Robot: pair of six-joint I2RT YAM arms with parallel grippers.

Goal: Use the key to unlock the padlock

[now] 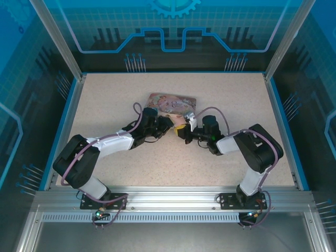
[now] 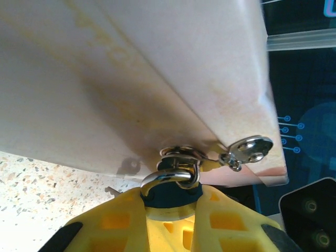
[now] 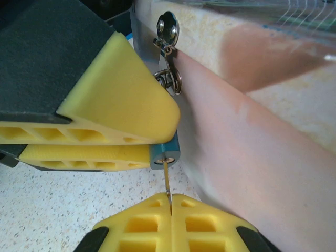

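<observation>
Tin: pink rect. box lying flat on the table; its pale side wall is just beside the padlock, crowding that side.
Ring: small metal ring w/ a round metal piece, hanging against the tin wall near the shackle.
Padlock: tiny blue-teal body, thin curved metal shackle; held mid-table at the tin's near side.
Key: thin dull blade, one end at the lock's keyhole face, the other between yellow pads.
L gripper: fingers clamped on the padlock body.
R gripper: fingers pressed together on the key.
Surface: speckled beige tabletop.
Room: blue panels w/ circuit graphics; alu. frame at near edge.
</observation>
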